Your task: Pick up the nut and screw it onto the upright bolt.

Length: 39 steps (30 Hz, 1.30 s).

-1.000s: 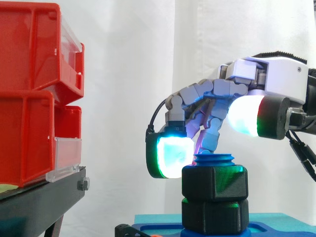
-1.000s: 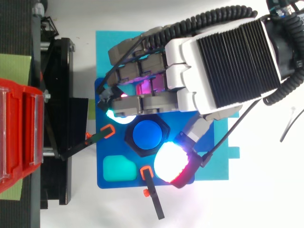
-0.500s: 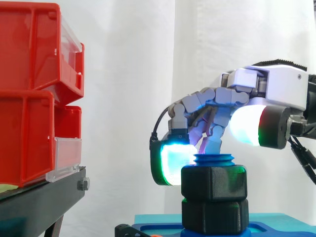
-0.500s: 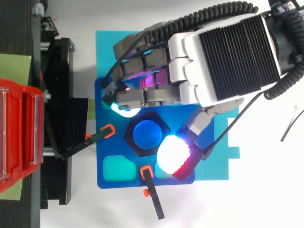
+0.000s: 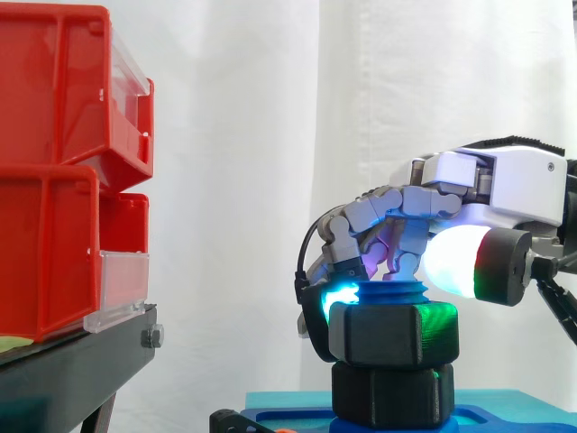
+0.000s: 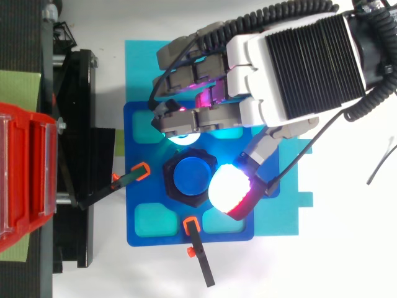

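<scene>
Turning nut (image 5: 393,334) atop bolt (image 6: 190,177): robot hand (image 6: 291,62)

Side view: level across the work, close in, facing the white curtain (image 5: 234,180). Top view: straight down from above. Both cover the hand (image 5: 505,185), nut (image 5: 392,334), bolt (image 6: 191,177) and red bins (image 5: 54,171).

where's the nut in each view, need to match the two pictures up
Side view: the nut is the upper black hexagon, low and right of centre, just under the hand.
Top view: the nut is the black hexagonal ring near the centre, over the blue plate.
Shared landmark: the blue bolt sticks up through the nut; from above, its round top fills the ring's middle.
</scene>
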Tool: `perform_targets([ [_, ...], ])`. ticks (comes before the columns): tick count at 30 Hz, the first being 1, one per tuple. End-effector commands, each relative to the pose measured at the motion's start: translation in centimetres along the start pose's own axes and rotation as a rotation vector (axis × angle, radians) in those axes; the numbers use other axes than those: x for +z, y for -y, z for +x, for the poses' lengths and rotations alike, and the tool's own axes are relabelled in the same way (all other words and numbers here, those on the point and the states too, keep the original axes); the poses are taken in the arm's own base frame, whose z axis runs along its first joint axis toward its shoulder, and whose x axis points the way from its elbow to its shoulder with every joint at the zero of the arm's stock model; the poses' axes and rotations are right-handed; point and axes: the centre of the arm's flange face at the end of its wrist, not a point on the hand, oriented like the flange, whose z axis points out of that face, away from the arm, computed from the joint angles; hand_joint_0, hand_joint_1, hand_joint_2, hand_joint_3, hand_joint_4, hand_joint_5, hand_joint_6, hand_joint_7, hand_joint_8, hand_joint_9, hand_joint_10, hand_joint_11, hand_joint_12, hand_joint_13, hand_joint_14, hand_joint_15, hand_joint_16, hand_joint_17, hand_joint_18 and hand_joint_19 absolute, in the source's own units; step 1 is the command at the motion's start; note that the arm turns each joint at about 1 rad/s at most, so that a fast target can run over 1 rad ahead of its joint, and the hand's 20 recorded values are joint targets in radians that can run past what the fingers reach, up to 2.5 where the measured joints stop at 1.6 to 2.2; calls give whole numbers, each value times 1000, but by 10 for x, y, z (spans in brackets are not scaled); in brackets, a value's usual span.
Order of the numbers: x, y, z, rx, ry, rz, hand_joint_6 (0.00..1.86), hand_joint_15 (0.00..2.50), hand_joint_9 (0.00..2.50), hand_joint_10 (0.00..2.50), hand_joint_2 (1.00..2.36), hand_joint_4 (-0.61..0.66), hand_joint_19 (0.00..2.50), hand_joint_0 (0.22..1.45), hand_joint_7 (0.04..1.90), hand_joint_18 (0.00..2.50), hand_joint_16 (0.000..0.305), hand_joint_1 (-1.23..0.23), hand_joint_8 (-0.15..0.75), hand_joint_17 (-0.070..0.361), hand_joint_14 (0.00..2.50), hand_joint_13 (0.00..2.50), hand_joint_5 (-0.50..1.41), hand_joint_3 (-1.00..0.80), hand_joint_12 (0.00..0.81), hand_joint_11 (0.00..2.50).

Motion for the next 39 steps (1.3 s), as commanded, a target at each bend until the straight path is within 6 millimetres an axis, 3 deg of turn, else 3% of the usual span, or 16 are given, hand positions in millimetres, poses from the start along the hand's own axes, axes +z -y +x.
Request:
perform_targets([
  [1,-1,2,0,-1,0,3,532,34,1476,4,1000,91,293,535,1364,739,28,-218,221,63,1,997,76,-500,163,103],
  [4,-2,4,-1,-5,8,2,502,35,1465,4,1000,106,286,535,1407,741,28,-216,232,64,0,992,72,-500,170,105],
  [17,10,13,-27,-24,61,-18,505,33,1352,3,1000,237,272,516,1046,664,32,-185,223,73,1,921,-8,-500,185,86],
  [25,20,2,-29,-25,89,-44,504,13,1293,3,1000,237,249,510,900,611,34,-182,211,77,0,866,-35,-500,201,64],
  [31,26,-11,-22,-14,86,-45,503,0,1096,0,1000,169,125,492,759,346,37,-195,177,84,0,637,-67,-500,239,0],
  [39,33,-22,-21,1,85,-40,502,0,882,0,1000,159,0,478,704,4,38,-191,188,85,0,396,-77,-500,271,0],
])
